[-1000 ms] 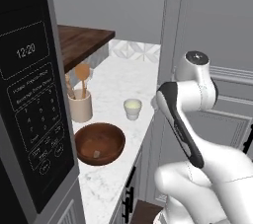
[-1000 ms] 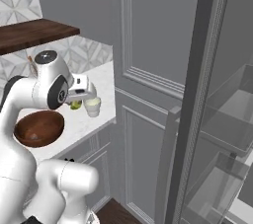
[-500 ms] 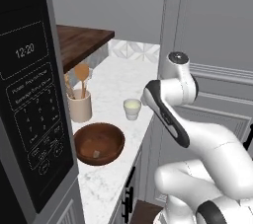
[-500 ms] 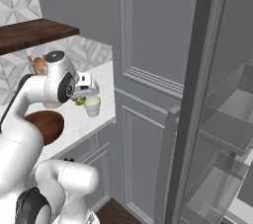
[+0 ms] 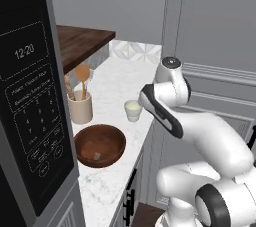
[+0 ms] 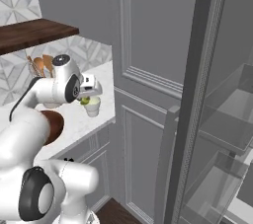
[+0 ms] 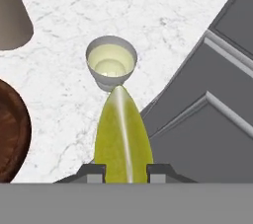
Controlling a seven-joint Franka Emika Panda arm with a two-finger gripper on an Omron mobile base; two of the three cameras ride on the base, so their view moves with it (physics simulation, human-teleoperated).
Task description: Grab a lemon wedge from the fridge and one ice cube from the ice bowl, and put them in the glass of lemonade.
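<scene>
My gripper (image 7: 126,172) is shut on a yellow-green lemon wedge (image 7: 122,136) that sticks out between the fingertips (image 7: 93,172). In the hand view the wedge's tip points at the glass of lemonade (image 7: 111,62), a small pale cup on the marble counter near its edge. From the right base view the gripper (image 6: 86,97) hangs just above and beside the glass (image 6: 92,105), the lemon wedge (image 6: 85,101) in it. The wooden ice bowl (image 5: 100,145) sits closer along the counter, with a tiny pale ice cube (image 5: 96,157) inside. The fridge (image 6: 197,80) stands open on the right.
A cream crock (image 5: 80,107) with wooden spoons stands behind the bowl. A black microwave (image 5: 30,101) fills the left side. Grey panelled cabinets (image 6: 143,55) rise right of the counter edge. Fridge shelves (image 6: 230,119) show past the open door.
The arm has swung toward the counter, carrying the lemon wedge closer to the glass. Bowl, glass and crock have not moved.
</scene>
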